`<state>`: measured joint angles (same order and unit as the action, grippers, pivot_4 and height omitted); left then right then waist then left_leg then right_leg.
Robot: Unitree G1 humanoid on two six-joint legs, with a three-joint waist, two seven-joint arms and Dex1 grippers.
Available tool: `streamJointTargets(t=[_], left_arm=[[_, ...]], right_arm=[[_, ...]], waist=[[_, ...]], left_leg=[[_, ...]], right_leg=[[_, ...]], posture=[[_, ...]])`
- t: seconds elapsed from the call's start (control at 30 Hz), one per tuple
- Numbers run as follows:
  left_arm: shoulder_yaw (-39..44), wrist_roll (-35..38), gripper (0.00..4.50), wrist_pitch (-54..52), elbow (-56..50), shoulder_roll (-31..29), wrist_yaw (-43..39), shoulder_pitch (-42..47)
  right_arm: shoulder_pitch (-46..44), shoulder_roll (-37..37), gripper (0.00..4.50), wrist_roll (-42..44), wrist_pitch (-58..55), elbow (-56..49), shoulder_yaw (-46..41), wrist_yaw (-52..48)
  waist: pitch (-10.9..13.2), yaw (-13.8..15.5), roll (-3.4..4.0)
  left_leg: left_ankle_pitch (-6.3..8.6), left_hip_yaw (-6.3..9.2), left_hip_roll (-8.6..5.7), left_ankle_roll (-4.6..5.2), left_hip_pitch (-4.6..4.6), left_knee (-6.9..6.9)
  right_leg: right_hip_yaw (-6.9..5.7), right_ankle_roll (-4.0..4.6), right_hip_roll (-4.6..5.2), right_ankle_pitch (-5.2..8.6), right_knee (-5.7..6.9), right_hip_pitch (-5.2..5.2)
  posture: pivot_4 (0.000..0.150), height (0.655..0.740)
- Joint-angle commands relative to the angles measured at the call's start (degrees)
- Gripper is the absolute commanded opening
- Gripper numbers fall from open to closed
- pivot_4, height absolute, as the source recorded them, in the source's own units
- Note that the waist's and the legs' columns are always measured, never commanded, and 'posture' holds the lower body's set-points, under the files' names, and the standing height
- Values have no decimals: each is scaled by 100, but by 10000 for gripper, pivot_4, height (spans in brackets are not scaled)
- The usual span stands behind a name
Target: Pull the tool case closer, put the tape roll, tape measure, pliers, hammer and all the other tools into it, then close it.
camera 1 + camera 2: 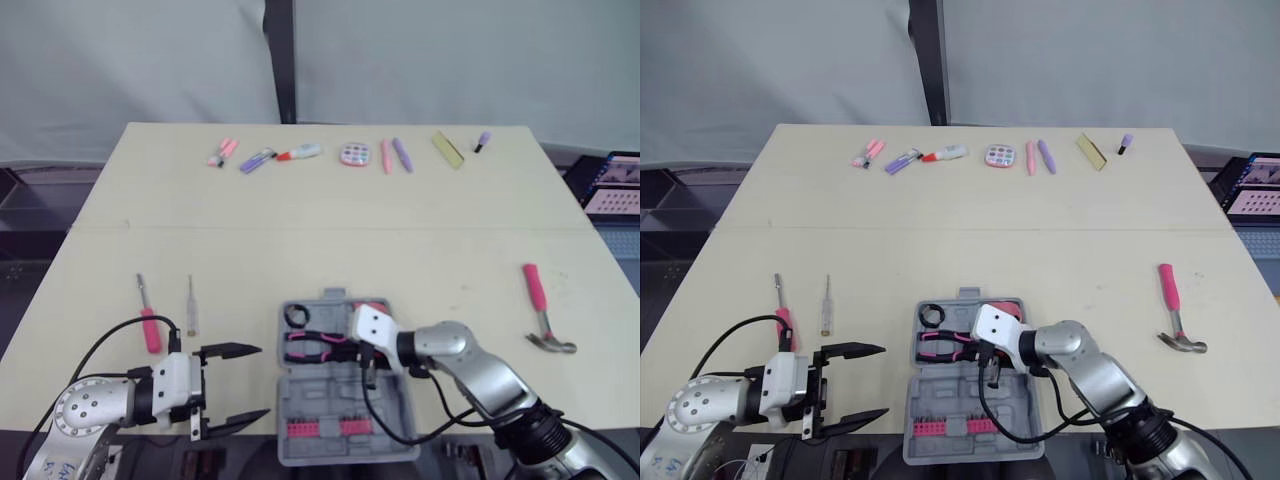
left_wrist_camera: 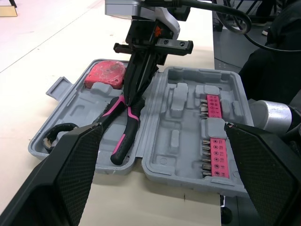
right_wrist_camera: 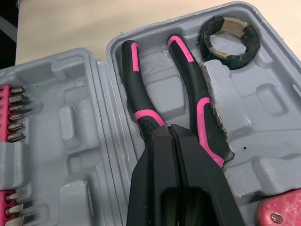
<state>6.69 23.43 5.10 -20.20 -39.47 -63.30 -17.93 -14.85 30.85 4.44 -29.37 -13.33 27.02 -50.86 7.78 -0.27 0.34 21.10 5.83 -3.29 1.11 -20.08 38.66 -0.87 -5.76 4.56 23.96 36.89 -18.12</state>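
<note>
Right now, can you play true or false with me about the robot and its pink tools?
1. The hammer is inside the tool case. False: it lies on the table, to the robot's right of the case.
2. The tool case is open. True.
3. The left end effector is shut tight. False: its fingers are spread wide open.
4. The pliers lie in the case, right at the right end effector. True.
5. The tape roll is out on the table. False: it sits in a corner pocket of the case.
</note>
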Motion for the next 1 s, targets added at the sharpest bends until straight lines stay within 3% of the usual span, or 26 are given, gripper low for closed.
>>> streamJointTargets(t=[0.03,0.27,0.4,0.6,0.83,0.93,1.0], left_arm=[[-24,31,45000,0,-221,-29,43,-39],[-56,17,45000,-27,-219,-17,91,-14],[-86,7,45000,-27,-223,-19,125,-8],[-167,20,45000,-136,-219,-25,165,-27],[-147,172,45000,-654,-115,365,755,109],[-144,163,45000,-872,-160,383,873,124],[-123,147,45000,-890,-168,356,883,105]], right_arm=[[329,222,122,-528,-493,678,439,190],[289,262,122,-713,-605,852,570,244],[307,278,122,-783,-611,948,632,249],[382,219,122,-781,-583,939,528,358],[479,-113,122,88,-765,-167,-950,732],[648,-2,122,621,-1156,-1002,-1691,719],[906,201,122,951,-1307,-1566,-2180,620]], waist=[[-6,0,-2],[-28,-1,5],[-32,3,16],[-37,5,16],[-21,10,23],[22,55,89],[29,86,88]], left_leg=[[0,1,0,0,0,0],[0,7,0,0,8,-9],[0,6,1,-1,83,-58],[-1,6,2,-2,83,-62],[-2,3,1,-5,78,-61],[-8,-2,-8,-1,10,-39],[-10,1,-14,3,-32,-32]], right_leg=[[0,0,0,0,-1,1],[0,1,-1,0,-18,17],[1,4,-1,2,-89,74],[4,5,-1,2,-97,76],[11,4,-1,2,-101,75],[30,3,1,2,-101,51],[34,1,1,1,-83,-2]], posture=[[1500,7134],[1500,7134],[1500,7134],[1500,7134],[1500,7134],[1500,7134],[1500,7134]])
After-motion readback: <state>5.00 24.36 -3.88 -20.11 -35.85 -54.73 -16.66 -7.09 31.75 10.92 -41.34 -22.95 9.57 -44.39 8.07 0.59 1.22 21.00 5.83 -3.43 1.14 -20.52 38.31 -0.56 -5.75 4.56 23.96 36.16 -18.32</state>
